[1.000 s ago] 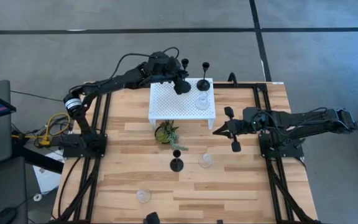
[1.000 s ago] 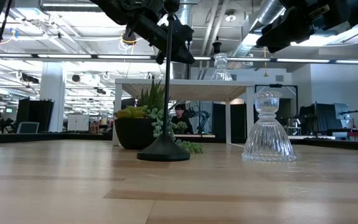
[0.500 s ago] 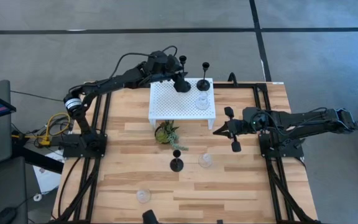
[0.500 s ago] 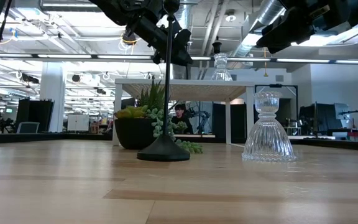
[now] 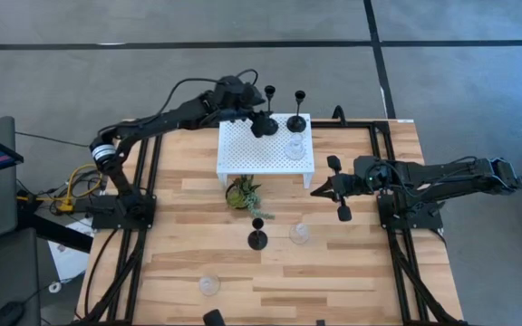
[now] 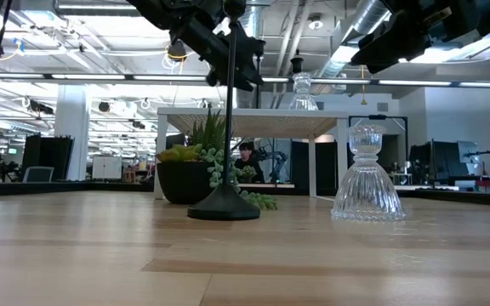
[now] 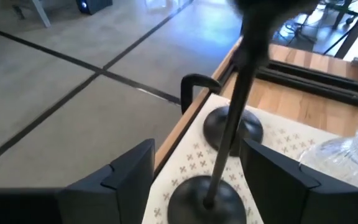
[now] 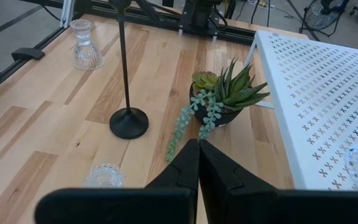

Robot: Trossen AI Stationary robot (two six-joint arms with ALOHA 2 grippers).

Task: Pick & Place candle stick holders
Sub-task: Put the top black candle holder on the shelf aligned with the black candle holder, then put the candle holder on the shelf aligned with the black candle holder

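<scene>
wooden table [image 5: 352, 272] standing on a grey floor crossed by dark lines; open workshop hall showing beyond in the low view.

white perforated stand [image 5: 243, 145] sitting at the table's far edge, carrying two black candle stick holders: one [image 5: 263, 125] at the middle of its far edge, one [image 5: 296, 121] just beside it to the right; clear glass holder [image 5: 294, 148] standing on the stand near the second black one.

left gripper [image 7: 194, 180] hanging over the middle of the stand's far edge, fingers [image 7: 129, 171] spread wide, straddling the stem of the first black holder without pinching it; that holder's round base [image 7: 207, 199] resting on the stand between the fingers, the second black base [image 7: 233, 127] lying just beyond.

right gripper [image 5: 315, 191] hovering above the table's right side, near the stand's right front leg, fingers [image 8: 188, 165] pressed together, gripping nothing.

small green potted plant [image 5: 243, 195] sitting in front of the stand.

third black holder [image 5: 257, 237] standing upright mid-table, well apart from both grippers; clear glass holder [image 5: 299, 233] just beside it to the right; another clear glass holder [image 5: 208, 285] standing near the front left.
</scene>
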